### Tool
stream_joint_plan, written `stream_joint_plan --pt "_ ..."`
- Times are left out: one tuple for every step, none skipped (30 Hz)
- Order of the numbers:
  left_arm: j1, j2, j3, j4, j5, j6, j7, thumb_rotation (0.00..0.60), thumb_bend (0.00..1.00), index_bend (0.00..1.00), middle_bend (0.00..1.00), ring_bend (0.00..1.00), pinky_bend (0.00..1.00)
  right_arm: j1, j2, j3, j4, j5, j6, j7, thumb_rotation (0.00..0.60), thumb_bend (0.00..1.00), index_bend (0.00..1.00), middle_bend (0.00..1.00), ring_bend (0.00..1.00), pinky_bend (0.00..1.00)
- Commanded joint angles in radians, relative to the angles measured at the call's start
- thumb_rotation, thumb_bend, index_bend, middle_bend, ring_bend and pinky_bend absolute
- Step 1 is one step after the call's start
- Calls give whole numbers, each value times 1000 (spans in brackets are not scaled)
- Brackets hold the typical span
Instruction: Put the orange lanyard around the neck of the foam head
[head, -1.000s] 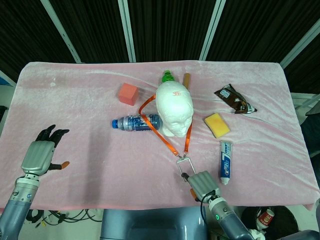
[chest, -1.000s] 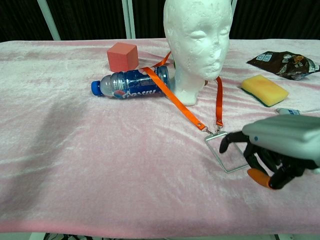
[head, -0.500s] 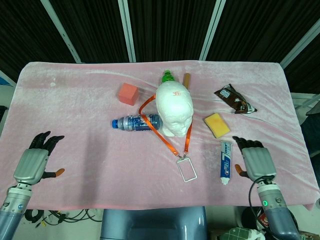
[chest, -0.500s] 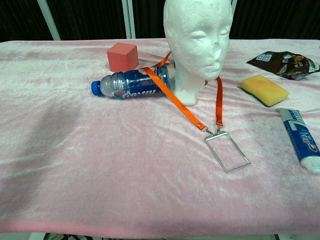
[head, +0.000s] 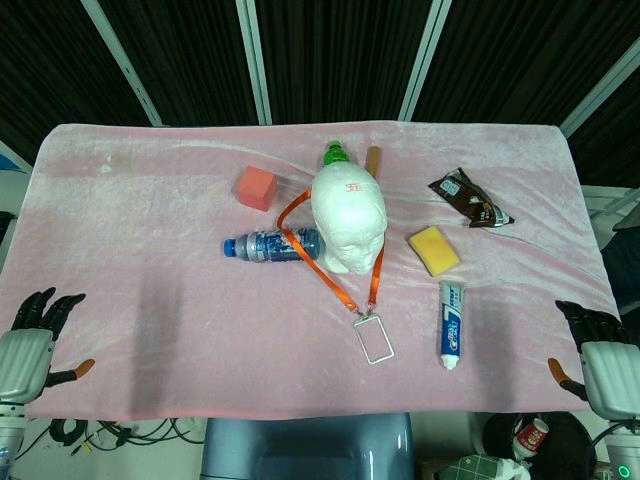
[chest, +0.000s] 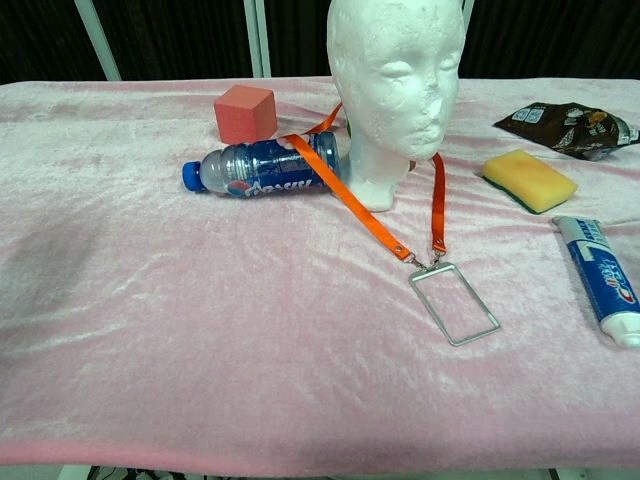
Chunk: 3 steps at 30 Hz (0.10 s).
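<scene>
Green-capped bottle (head: 336, 153) and a brown stick (head: 373, 158) sit behind the head (head: 348, 215), mostly hidden; both are out of the chest view. Lanyard (chest: 344, 201) is looped around the head's neck, back of the loop hidden, straps running near-right to one badge frame (chest: 454, 303) flat on the cloth (head: 160, 250).

Count:
- one blue bottle (chest: 262, 167), lying under the left strap
- one red cube (chest: 245, 111)
- one sponge (chest: 529, 179)
- one toothpaste (chest: 602, 286)
- one snack bag (chest: 565, 123)

Left hand (head: 28, 345) and right hand (head: 604, 363) are at the near corners, partly off-frame, fingers apart, grasping nothing. Near-left cloth is bare.
</scene>
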Motion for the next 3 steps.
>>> stream_joint_plan --pt "9 3 -2 -5 4 5 11 600 46 135 175 0 30 -19 1 12 3 -16 4 12 600 205 143 134 160 151" --pt "12 6 -1 -10 5 4 9 600 46 135 175 0 30 -23 4 16 0 -17 3 13 600 205 143 134 160 151" --pt "14 8 -1 -14 6 4 7 600 46 135 175 0 30 -28 8 19 -5 -19 0 14 600 204 143 134 160 151"
